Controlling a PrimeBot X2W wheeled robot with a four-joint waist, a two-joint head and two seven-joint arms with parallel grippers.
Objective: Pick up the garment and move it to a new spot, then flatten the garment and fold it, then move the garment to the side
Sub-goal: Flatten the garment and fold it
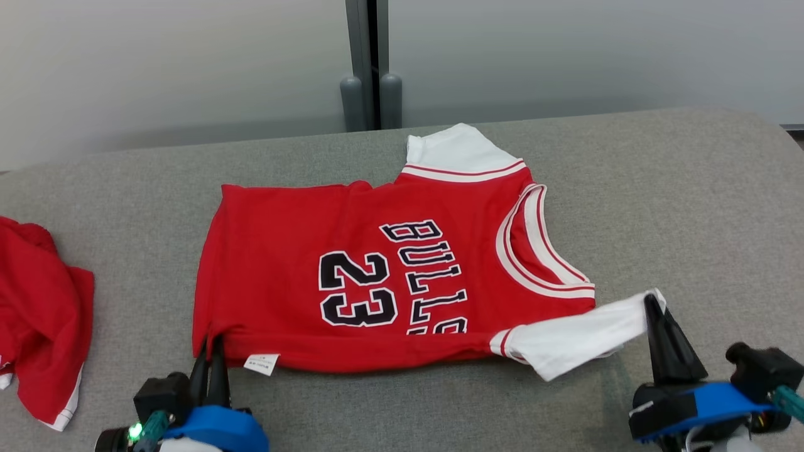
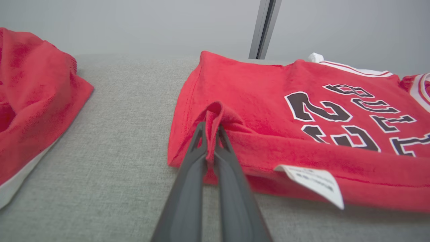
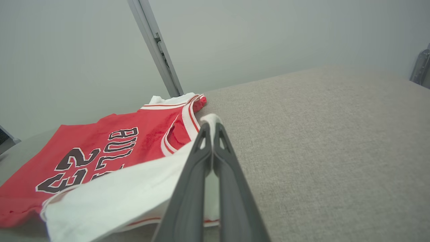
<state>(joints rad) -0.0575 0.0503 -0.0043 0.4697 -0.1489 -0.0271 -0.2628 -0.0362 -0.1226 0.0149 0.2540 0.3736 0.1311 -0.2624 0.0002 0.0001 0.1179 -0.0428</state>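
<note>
A red jersey (image 1: 352,251) with black "BULLS 23" lettering and white sleeves lies spread on the grey table (image 1: 691,207), its near edge folded over. My left gripper (image 1: 211,342) is shut on the jersey's lower left hem corner, pinching a small red fold (image 2: 211,116) between its fingers. At the right, my right gripper (image 1: 652,302) is shut on the tip of the near white sleeve (image 1: 578,333), which shows between the fingers in the right wrist view (image 3: 210,126). A white care label (image 2: 310,183) hangs off the near hem.
A second red garment (image 1: 38,314) with white trim lies crumpled at the table's left edge, also seen as a red heap (image 2: 30,101) in the left wrist view. A grey post (image 1: 369,63) stands behind the table against a pale wall.
</note>
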